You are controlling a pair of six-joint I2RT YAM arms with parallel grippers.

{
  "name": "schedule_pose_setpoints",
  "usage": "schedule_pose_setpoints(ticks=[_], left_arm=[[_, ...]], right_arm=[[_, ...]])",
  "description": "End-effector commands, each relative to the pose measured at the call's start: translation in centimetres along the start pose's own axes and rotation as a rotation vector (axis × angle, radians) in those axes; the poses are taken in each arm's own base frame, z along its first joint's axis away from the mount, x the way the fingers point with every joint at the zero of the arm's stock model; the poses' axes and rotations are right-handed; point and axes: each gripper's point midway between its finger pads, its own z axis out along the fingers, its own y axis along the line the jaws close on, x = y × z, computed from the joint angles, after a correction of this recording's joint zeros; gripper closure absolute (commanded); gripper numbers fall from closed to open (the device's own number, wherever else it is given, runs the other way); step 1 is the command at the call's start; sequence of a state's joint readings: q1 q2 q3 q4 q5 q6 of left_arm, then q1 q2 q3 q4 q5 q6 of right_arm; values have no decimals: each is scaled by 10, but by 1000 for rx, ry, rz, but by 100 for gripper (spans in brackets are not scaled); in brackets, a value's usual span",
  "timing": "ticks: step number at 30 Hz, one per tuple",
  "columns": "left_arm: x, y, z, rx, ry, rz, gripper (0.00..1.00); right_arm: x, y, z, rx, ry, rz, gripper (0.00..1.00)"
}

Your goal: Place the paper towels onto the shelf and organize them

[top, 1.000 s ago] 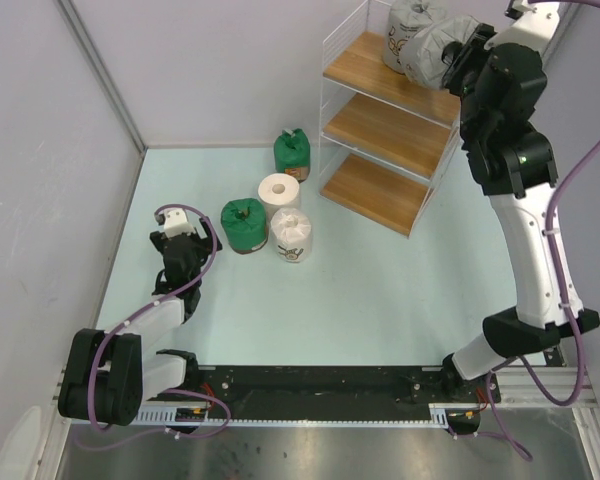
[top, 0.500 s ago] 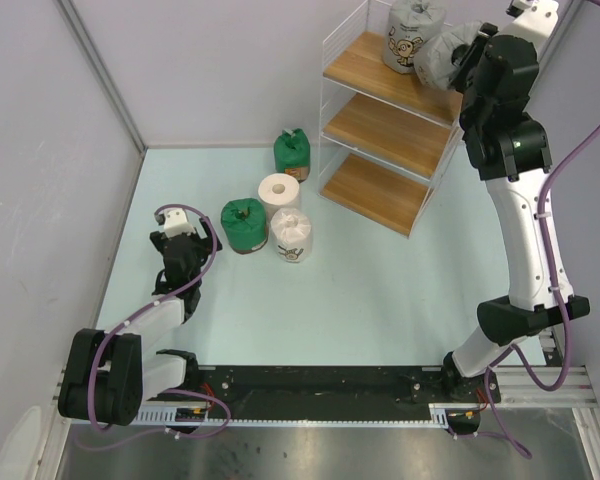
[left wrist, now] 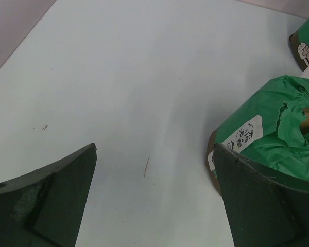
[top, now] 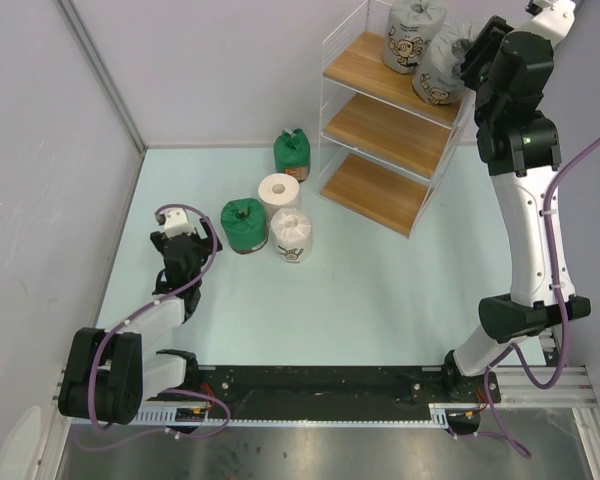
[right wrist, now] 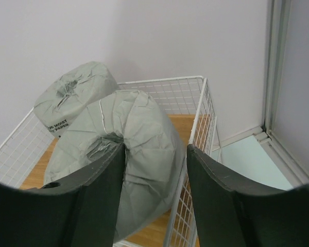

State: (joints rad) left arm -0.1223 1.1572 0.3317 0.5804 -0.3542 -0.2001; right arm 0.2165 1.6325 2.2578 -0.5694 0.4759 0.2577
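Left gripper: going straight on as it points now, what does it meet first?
Bare table lies between the fingers of the open left gripper, but the nearer green-wrapped roll stands just before one finger, which would probably clip it first; depth is unclear.

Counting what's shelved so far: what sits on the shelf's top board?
Two grey-wrapped rolls: the far roll, and the near roll between the right gripper's fingers. The arm covers the board's right end.
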Motion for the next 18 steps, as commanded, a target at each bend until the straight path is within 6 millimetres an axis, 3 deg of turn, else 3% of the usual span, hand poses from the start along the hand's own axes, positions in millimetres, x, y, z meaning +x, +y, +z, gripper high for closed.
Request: schedule_pose_setpoints(ticks=[1, 9, 18], left_arm=[[-21, -9, 5, 26, -43, -2, 0], [-21, -9, 6, 26, -42, -2, 0], [-21, -8, 5, 23, -42, -2, 0]], right_arm=[[-20, 7, 4, -71, -38, 103, 44], [-19, 16, 14, -159, -42, 138, 39], [-56, 31, 1, -281, -234, 190, 37]])
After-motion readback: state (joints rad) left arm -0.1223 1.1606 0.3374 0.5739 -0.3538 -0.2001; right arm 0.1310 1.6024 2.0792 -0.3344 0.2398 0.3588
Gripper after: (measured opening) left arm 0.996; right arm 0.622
